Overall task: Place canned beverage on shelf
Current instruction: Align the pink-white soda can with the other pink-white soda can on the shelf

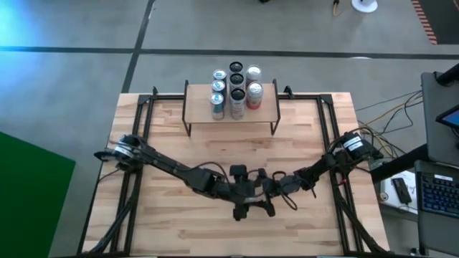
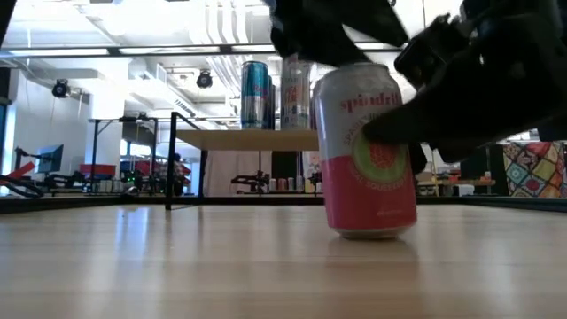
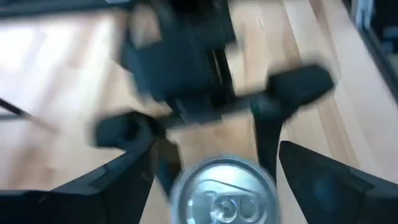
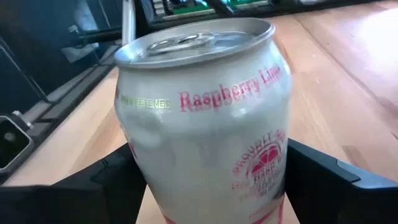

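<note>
Raspberry-lime can flanked by both grippers, well short of the shelf.

The can (image 2: 369, 151), a smooth aluminium cylinder printed white over pink, was seen standing upright on the pale wood-grain tabletop (image 2: 177, 266), its long axis vertical. The right gripper (image 4: 217, 180) was set around it, dark fingers (image 4: 329, 180) apart on either side of the can; whether they were pressing on it could not be told. The left gripper (image 3: 214, 180) was held above the can's lid, fingers spread. Beyond the can, the plank-topped, wire-legged shelf (image 1: 197, 109) carried eight cans (image 1: 235, 91).
</note>
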Robot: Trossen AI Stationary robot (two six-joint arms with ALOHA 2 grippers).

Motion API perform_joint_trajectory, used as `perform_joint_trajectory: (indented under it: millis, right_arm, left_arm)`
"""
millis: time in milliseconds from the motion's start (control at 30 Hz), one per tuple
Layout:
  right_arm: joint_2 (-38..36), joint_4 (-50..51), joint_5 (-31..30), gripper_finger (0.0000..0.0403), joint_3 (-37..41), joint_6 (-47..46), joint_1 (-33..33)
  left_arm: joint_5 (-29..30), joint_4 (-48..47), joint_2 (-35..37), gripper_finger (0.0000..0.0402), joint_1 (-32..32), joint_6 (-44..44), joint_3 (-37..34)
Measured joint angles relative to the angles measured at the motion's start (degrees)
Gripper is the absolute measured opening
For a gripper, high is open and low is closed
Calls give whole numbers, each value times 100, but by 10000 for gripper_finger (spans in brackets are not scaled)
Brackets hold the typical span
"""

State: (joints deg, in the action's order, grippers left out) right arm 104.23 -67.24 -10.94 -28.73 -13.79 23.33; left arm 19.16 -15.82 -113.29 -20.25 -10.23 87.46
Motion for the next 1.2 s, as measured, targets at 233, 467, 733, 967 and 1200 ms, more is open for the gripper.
perform_joint_trajectory:
  millis: [233,467,733,967,1200]
  right_arm:
    - [-4,-37,21,300,23,-67,-47]
    - [-951,160,44,300,419,28,-388]
    - [-2580,199,-44,300,1300,67,-910]
    - [-3502,202,-311,300,1987,30,-914]
    - [-3960,197,-387,300,2165,125,-914]
  left_arm:
    - [570,-173,203,341,-22,59,-11]
    - [1519,-216,402,341,-108,90,-58]
    - [2286,522,633,334,-445,212,-721]
    - [2383,2373,1096,334,-431,14,-2216]
    - [2502,5110,1554,334,-408,-20,-4037]
